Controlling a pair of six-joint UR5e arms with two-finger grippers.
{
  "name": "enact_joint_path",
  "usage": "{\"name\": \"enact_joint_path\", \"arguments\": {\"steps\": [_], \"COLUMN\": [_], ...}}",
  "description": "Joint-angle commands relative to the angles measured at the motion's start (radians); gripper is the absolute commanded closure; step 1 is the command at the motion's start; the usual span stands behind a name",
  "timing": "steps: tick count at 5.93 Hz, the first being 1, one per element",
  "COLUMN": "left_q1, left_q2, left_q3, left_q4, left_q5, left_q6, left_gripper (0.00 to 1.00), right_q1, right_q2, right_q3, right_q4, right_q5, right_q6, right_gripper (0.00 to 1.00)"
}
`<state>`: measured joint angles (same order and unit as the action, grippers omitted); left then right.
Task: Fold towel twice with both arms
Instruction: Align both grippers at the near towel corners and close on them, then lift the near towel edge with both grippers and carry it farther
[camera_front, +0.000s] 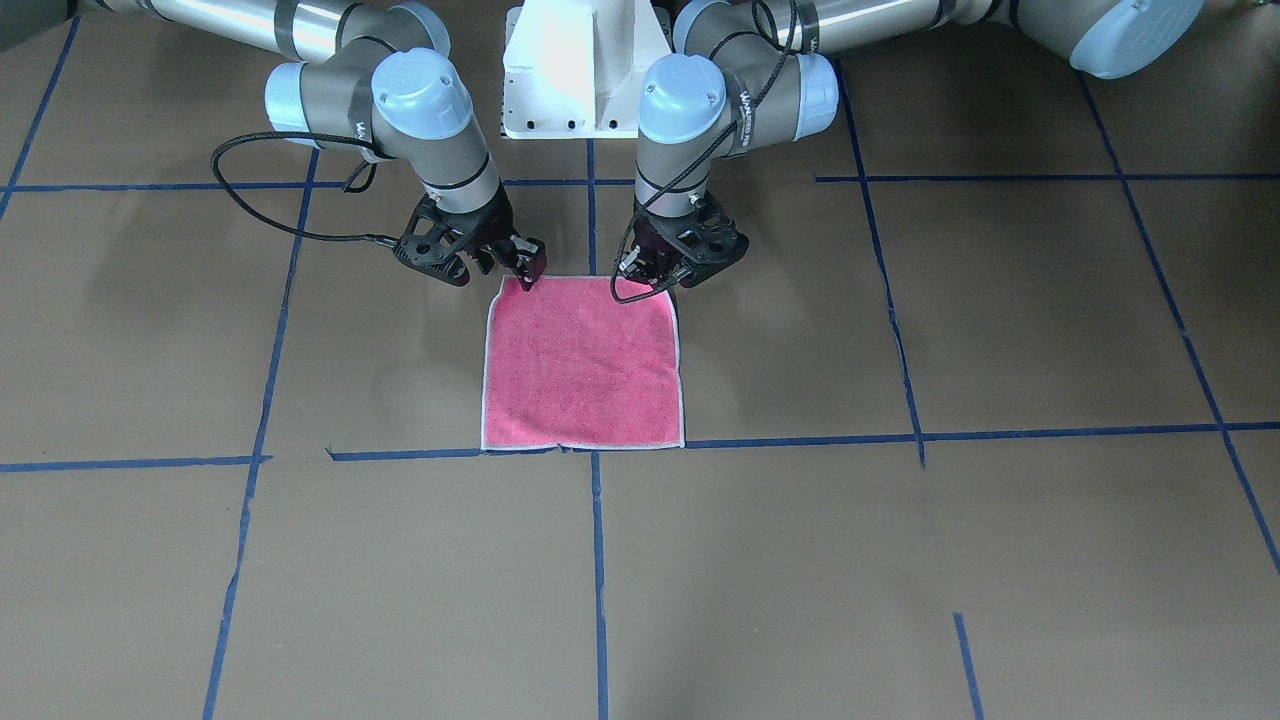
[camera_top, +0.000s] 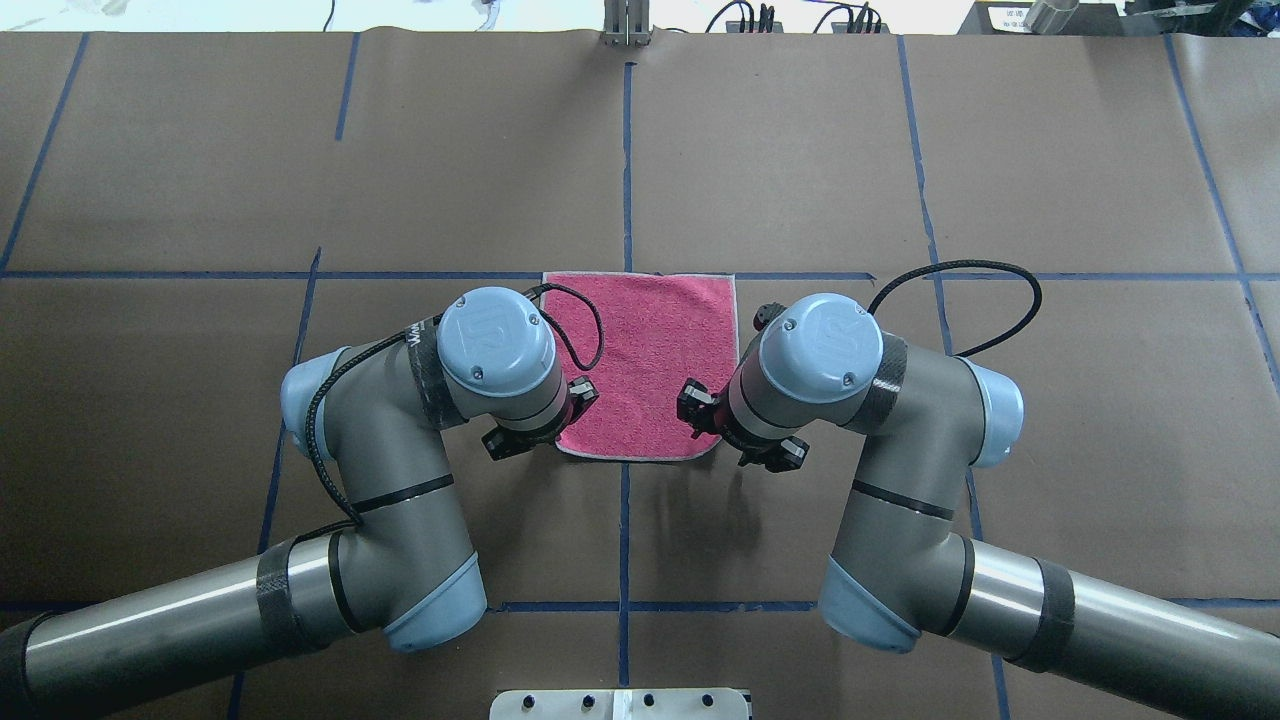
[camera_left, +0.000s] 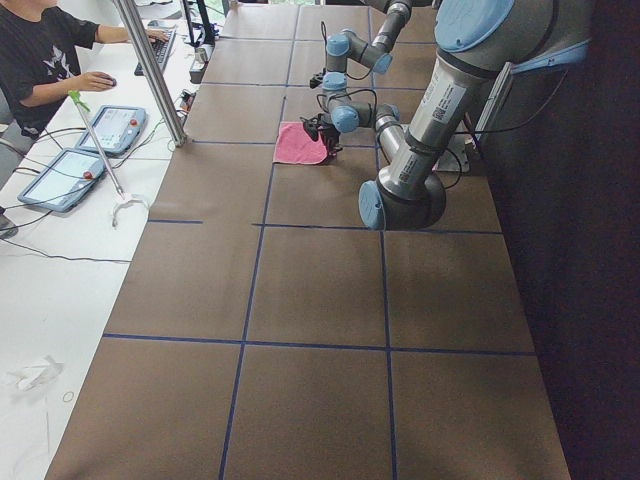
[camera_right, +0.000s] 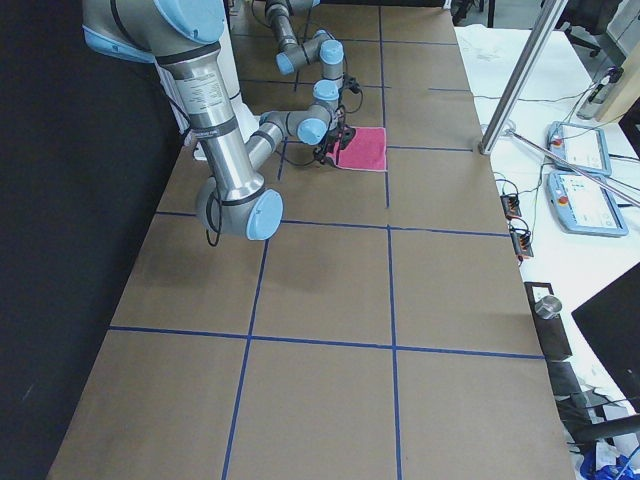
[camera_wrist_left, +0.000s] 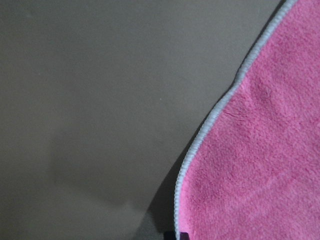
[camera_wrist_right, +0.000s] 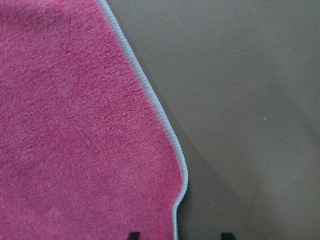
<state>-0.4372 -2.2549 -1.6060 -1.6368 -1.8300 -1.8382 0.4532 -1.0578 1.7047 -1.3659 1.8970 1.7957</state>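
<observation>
Nearest the white pedestal base (camera_front: 585, 70), both arms bend inward over the brown table (camera_front: 900, 560), the left arm (camera_top: 400, 500) and right arm (camera_top: 900, 500) mirrored so that each wrist points down at its own corner of the towel (camera_front: 583, 370). That towel lies flat, pink face up, in the middle of the table, its near edge under the two wrists and its far edge along a blue tape line (camera_front: 800, 441). The left gripper (camera_front: 634, 278) sits on the near left corner. Its wrist view shows the dark fingertips together at the bottom edge of the frame, right on the whitish border, with a shadow under the hem, so I judge its jaws closed on the towel and the corner just off the paper. The right gripper (camera_front: 527, 270) is at the near right corner with its fingertips (camera_wrist_right: 132, 236) apart and the border running between them, so it straddles the hem without pinching it yet. Taking both near corners makes sense: lifted together, they can carry that edge over to the far one for the first fold, which is not begun. Beyond the far edge, on the operators' side, a person (camera_left: 40, 50) sits at a keyboard.
</observation>
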Motion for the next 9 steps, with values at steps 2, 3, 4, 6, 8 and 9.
{"name": "enact_joint_path", "arguments": {"steps": [2,3,4,6,8,9], "left_q1": [0.0,0.0,0.0,0.0,-0.015,-0.032], "left_q2": [0.0,0.0,0.0,-0.002,-0.006,-0.012], "left_q3": [0.0,0.0,0.0,-0.002,-0.012,-0.015], "left_q4": [0.0,0.0,0.0,0.0,0.002,0.005], "left_q5": [0.0,0.0,0.0,0.0,-0.003,-0.009], "left_q6": [0.0,-0.001,-0.001,0.0,0.002,0.0], "left_gripper": [0.93,0.93,0.93,0.93,0.95,0.96], "right_q1": [0.004,0.004,0.004,0.005,0.028,0.051], "right_q2": [0.001,-0.001,-0.001,-0.001,0.004,0.028], "right_q3": [0.003,0.003,0.003,0.001,0.01,0.013], "right_q4": [0.001,0.001,-0.001,-0.002,-0.005,-0.018], "right_q5": [-0.004,-0.004,-0.01,-0.012,-0.001,0.01], "right_q6": [0.002,0.001,0.001,0.002,0.007,0.007], "right_gripper": [0.69,0.8,0.92,1.0,1.0,1.0]}}
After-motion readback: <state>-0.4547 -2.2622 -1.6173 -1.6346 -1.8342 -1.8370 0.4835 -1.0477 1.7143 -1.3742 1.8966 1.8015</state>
